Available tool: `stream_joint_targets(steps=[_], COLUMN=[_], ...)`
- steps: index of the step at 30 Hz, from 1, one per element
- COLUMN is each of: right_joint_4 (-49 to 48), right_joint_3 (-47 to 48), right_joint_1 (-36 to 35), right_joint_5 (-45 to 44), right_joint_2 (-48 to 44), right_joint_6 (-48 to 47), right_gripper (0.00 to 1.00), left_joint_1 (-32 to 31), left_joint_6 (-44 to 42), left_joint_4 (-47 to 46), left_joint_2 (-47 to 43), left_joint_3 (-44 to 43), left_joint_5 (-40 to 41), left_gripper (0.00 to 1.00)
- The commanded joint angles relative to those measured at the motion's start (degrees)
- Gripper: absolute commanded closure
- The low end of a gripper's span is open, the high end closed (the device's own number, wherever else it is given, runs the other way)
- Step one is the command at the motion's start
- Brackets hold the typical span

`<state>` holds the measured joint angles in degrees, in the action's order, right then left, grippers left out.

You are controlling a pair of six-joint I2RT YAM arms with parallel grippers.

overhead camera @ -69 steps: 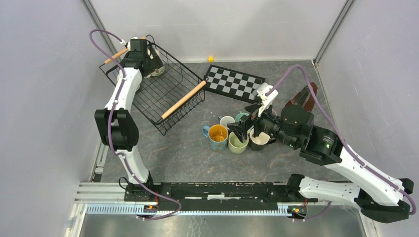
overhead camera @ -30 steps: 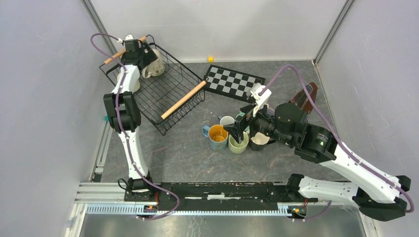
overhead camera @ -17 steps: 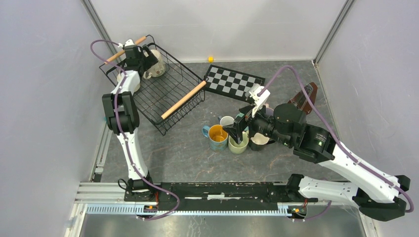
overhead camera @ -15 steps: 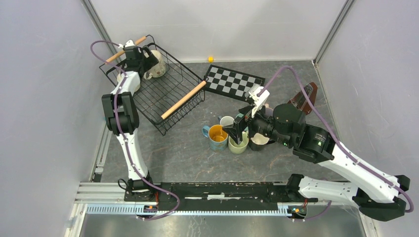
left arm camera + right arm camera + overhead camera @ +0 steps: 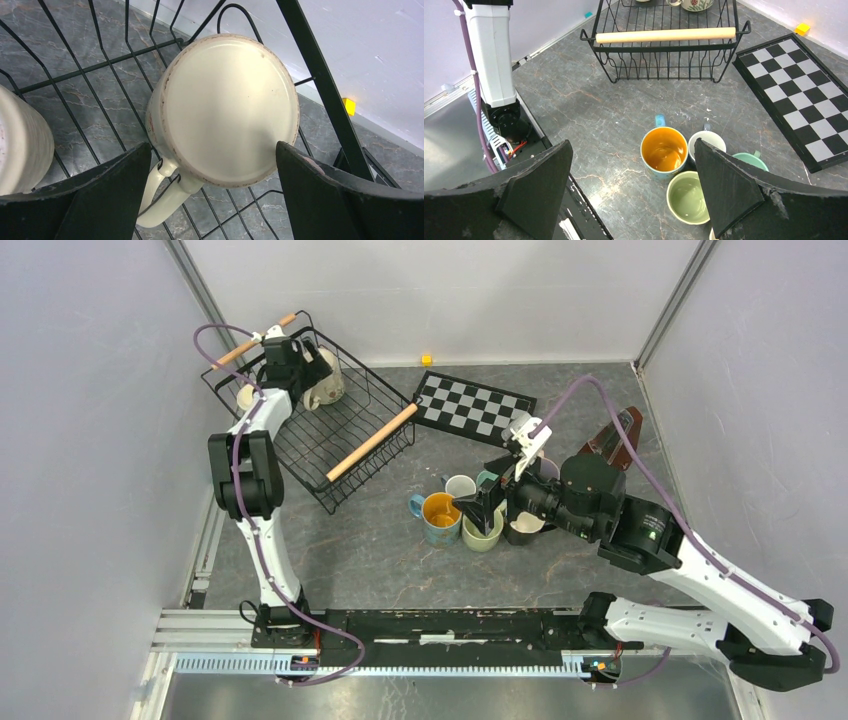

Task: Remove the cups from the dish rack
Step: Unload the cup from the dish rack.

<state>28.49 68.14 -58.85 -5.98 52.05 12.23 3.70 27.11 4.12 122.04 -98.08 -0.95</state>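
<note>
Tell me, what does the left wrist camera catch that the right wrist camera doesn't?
Only the left wrist view: the flat base and handle of a cream mug, close up inside the dish rack, between the open left pincer's fingers.
Only the right wrist view: four mugs on the tabletop: blue with yellow inside, white, teal, light green; also the checkered board, the rack's wooden handle, the left arm, the open right pincer.
Both: the black wire rack, the grey marbled tabletop, a small yellow block.
</note>
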Motion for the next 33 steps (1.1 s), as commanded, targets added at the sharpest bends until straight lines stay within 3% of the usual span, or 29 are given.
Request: stream_joint_targets(steps=[1,17,33], right_joint_4=[-2.28,-3.26,-3.44], right_joint_3=[-0.42,-1.94,-3.52], right_joint_1=[0.09,0.08,0.08], right_joint_5=[0.68,2.31,2.11], right_joint_2=[-1.37,-2.48,-3.89], right_joint_6=[0.58,0.28,-0.21], right_gripper=[0.02,0.02,0.02], left_joint_1=[-1.56,-3.13,-2.92], left_joint_6=[1.34,-2.03,-9.62], left_joint_4=[0.94,-2.27,-8.71], left_joint_2=[-2.92,-8.34,-12.91], left_joint_3=[1.74,9.70,16.90], left_joint_5=[0.21,0.49,-7.72], left_gripper=[0.00,0.00,0.00])
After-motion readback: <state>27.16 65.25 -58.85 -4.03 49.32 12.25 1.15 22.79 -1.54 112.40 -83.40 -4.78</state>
